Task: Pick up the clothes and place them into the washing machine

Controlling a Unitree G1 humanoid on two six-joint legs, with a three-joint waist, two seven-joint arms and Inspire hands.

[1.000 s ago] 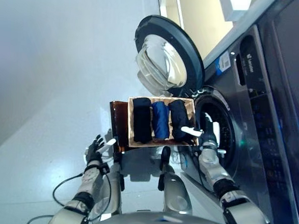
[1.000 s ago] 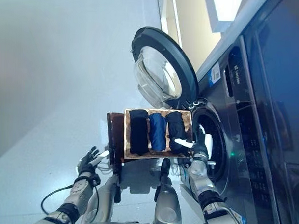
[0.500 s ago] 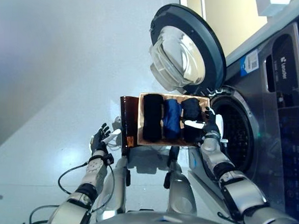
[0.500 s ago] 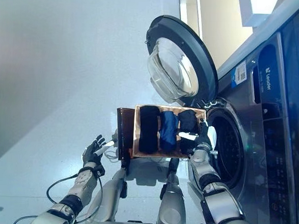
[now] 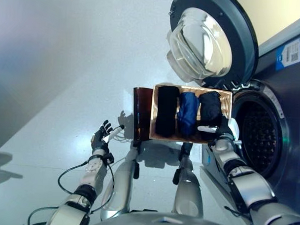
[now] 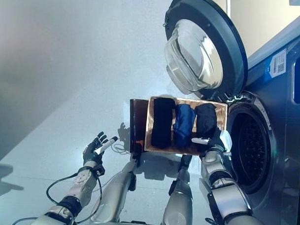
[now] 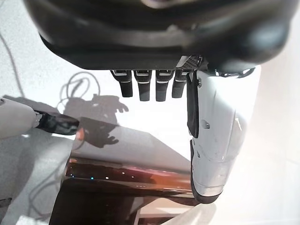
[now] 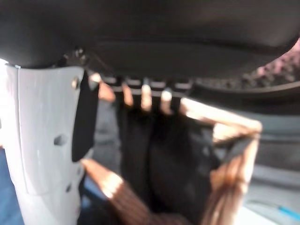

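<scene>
Right eye view: basket [image 6: 221, 109] edge beside washing machine [image 6: 250, 145] opening.

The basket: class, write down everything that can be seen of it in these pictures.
The basket is a shallow, rectangular, tan woven tray standing beside the washer's open drum, under the open door. A dark brown panel adjoins its left side. Three rolled garments lie side by side in it: black, blue and black. The right hand is at its right end, by the nearest black roll; whether it grips anything cannot be told.
</scene>
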